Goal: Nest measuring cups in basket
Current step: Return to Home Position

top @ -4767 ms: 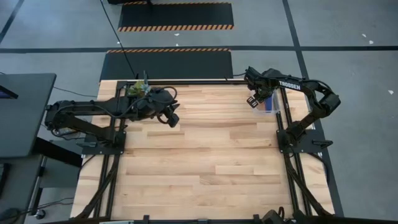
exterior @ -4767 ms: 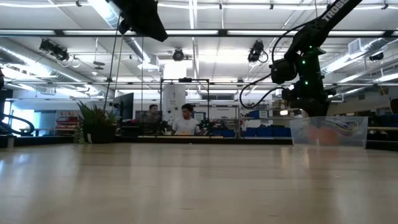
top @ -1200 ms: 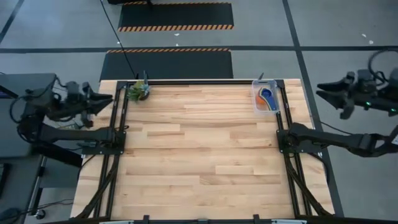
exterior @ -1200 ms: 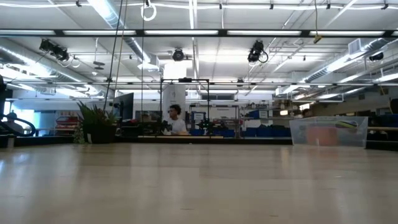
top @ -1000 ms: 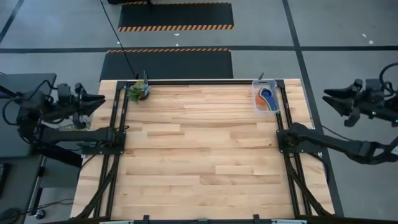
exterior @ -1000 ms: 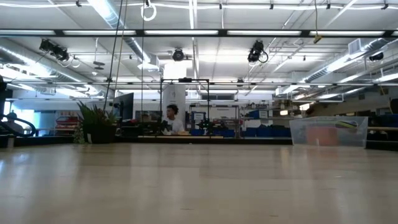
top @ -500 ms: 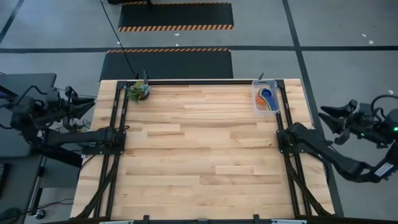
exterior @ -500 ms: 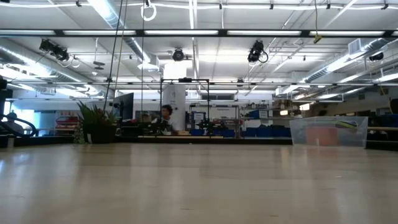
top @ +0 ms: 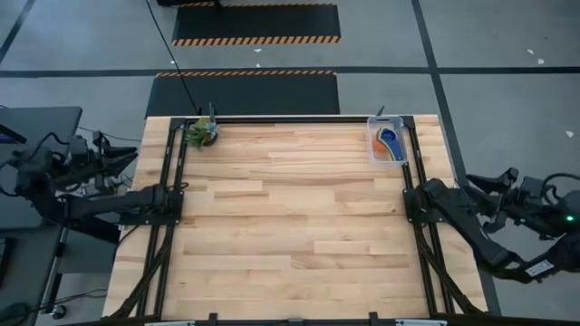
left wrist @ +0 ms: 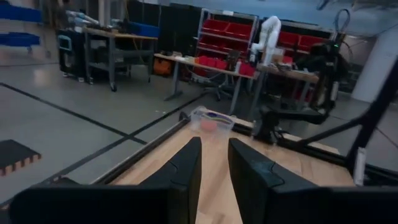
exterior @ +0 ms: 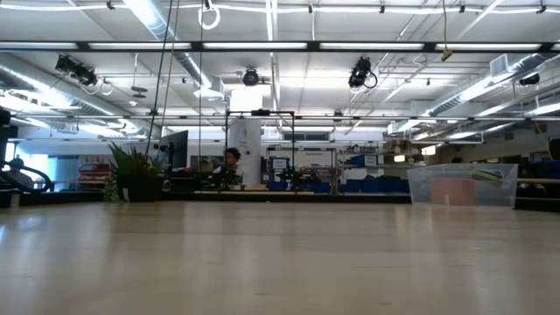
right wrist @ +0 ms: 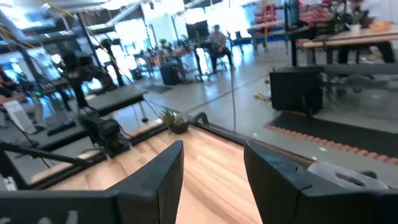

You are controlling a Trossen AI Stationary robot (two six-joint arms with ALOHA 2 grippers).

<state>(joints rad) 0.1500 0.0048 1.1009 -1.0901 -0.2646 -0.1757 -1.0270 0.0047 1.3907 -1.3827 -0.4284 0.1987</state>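
Homing both arms looks to be the step in hand; the nesting itself reads as done. The basket [top: 388, 145] sits at the far right corner of the table [top: 290, 226] with the cups [top: 390, 139] inside it. Blue and orange show from above; the other colours cannot be made out. In the low view a reddish mass shows through the clear wall. Left gripper [top: 122, 156] hangs off the table's left edge, pointed in toward it, jaws a narrow slit apart with nothing between them. Right gripper [top: 478, 185] hangs off the right edge, about level with the table's middle and well apart from the basket, jaws set wider and also empty. The plant [top: 201, 132] stands at the far left corner. A person [exterior: 232, 157] is in the room behind, far from the table. To finish cleanly, by my judgement: fold each arm on its own side with no swing over the table. Give the right wrist a wide berth of the basket so the stack is not jarred. Bring both arms to rest slowly, jaws unloaded.
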